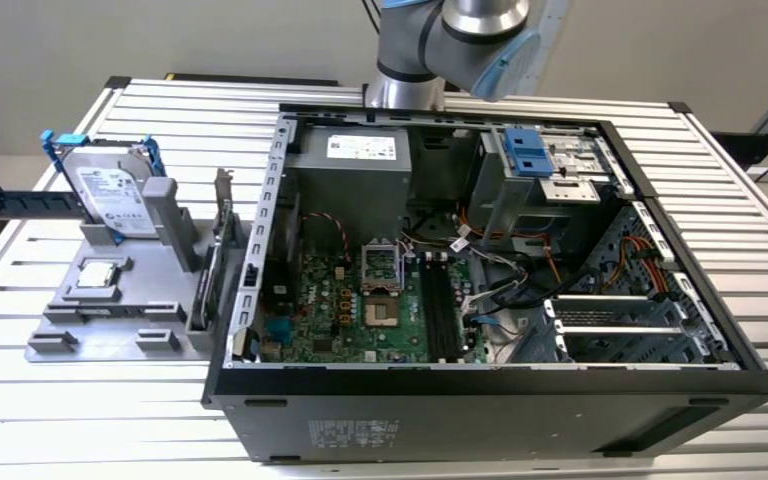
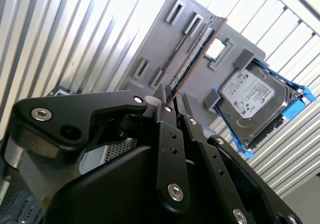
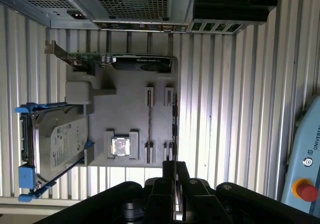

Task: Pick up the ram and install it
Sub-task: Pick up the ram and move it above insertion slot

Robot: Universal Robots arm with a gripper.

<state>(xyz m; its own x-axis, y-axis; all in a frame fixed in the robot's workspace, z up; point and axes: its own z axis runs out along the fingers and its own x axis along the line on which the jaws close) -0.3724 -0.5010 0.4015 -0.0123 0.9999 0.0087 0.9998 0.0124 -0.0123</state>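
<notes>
The gripper (image 2: pixel 171 98) is hovering over the grey tray (image 2: pixel 152 43), fingers drawn together and gripping the ram — another memory stick is standing on edge in that tray, beside a small square chip (image 2: pixel 215 47).

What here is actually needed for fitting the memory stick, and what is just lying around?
Needed: memory stick, held in the pincer; pincer; open computer.

Lying about: hard drive; processor chip; expansion card.
</notes>
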